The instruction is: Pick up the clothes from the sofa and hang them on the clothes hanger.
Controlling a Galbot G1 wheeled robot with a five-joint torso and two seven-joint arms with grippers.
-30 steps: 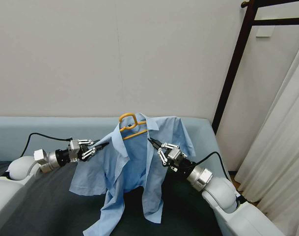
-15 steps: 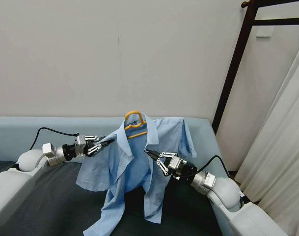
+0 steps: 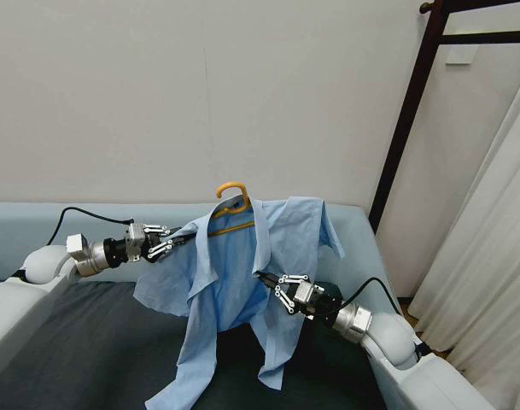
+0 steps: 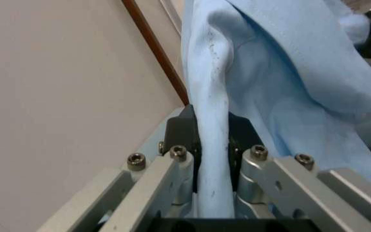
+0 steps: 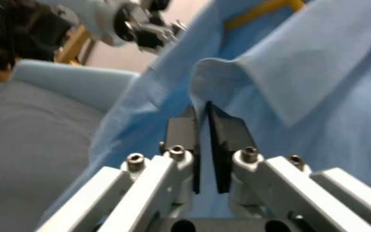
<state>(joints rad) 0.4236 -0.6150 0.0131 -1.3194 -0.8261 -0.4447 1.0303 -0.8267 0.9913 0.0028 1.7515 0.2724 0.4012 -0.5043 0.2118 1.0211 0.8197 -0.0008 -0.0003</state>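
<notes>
Left claw point(image 3: 184, 241) and right claw point(image 3: 265, 278) pinch shirt point(image 3: 230, 278) draped over hanger point(image 3: 231, 227).

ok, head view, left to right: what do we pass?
left gripper pinching the blue shirt → yellow hanger → right gripper, shut on the shirt's front edge → dark wooden rack post → white curtain

The left hand point(image 3: 185, 239) has climbed a little in the left middle of the frame, carrying the shoulder of the blue shirt point(image 3: 234, 282) higher. The orange hanger point(image 3: 231, 191) has risen with it toward the centre. Meanwhile the right hand point(image 3: 261, 277) has sunk lower and drawn back, pulling the shirt's front edge down, so the cloth hangs longer and straighter.
</notes>
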